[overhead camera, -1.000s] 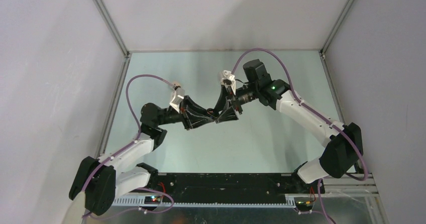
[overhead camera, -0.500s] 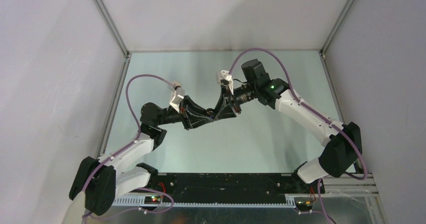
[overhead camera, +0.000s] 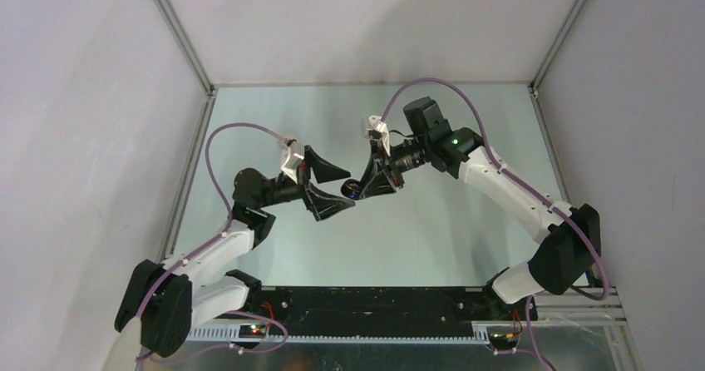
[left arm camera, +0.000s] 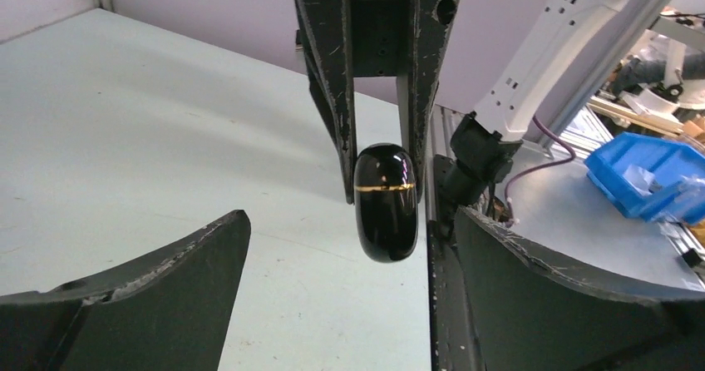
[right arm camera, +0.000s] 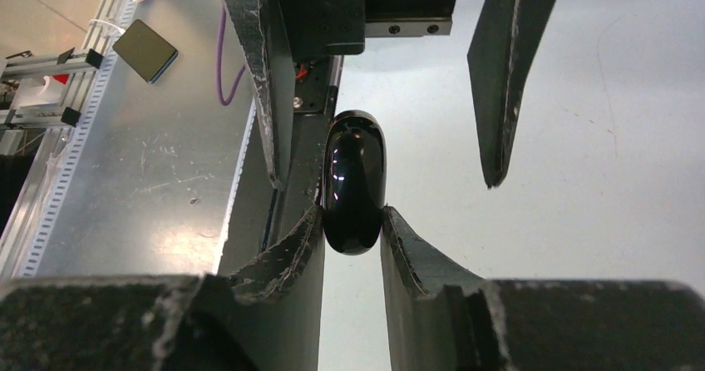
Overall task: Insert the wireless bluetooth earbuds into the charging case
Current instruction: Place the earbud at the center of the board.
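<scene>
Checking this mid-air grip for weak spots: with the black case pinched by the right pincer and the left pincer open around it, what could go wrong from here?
The glossy, rounded black case is held only at one end by the tips of the right pincer, above the table; it could slip and drop. The open left pincer flanks the case closely, so pulling away askew might knock it loose.
</scene>
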{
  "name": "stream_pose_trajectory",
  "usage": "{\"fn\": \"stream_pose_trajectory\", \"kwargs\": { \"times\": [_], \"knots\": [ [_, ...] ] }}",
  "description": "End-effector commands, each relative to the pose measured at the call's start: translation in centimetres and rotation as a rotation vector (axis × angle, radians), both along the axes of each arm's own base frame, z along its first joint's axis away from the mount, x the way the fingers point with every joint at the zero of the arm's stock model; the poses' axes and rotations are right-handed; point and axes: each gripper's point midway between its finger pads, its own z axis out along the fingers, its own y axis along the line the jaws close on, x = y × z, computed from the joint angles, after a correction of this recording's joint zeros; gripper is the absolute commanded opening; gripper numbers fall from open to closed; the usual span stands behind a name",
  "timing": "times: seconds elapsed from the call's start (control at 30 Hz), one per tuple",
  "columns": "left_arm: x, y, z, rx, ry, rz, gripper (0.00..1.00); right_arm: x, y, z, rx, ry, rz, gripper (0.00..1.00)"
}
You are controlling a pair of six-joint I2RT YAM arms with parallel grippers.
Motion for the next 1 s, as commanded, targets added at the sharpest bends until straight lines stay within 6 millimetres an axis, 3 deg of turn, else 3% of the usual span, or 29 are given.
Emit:
{"fn": "stream_pose_trajectory", "kwargs": {
  "times": [0.0, 0.3, 0.6, 0.77, 0.97],
  "knots": [
    [1.9, 0.6, 2.1, -0.03, -0.07, 0.1, 0.99, 0.8, -1.1, 2.4, 0.026, -0.07, -0.042, 0.22],
    [5.6, 2.4, 0.8, 0.022, -0.065, 0.296, 1.0, 5.0, -3.4, 0.9, -0.035, -0.073, -0.199, 0.2],
    [7.2, 3.8, 1.3, 0.057, -0.109, 0.385, 0.99, 12.6, -9.2, -3.1, -0.11, -0.022, -0.415, 0.22],
    [7.6, 4.4, 1.1, 0.109, -0.15, 0.406, 0.99, 17.2, -13.2, -7.7, -0.178, 0.066, -0.545, 0.22],
    [7.7, 5.5, 2.6, 0.146, -0.225, 0.422, 0.99, 20.5, -16.3, -14.3, -0.316, 0.226, -0.645, 0.22]
  ]
}}
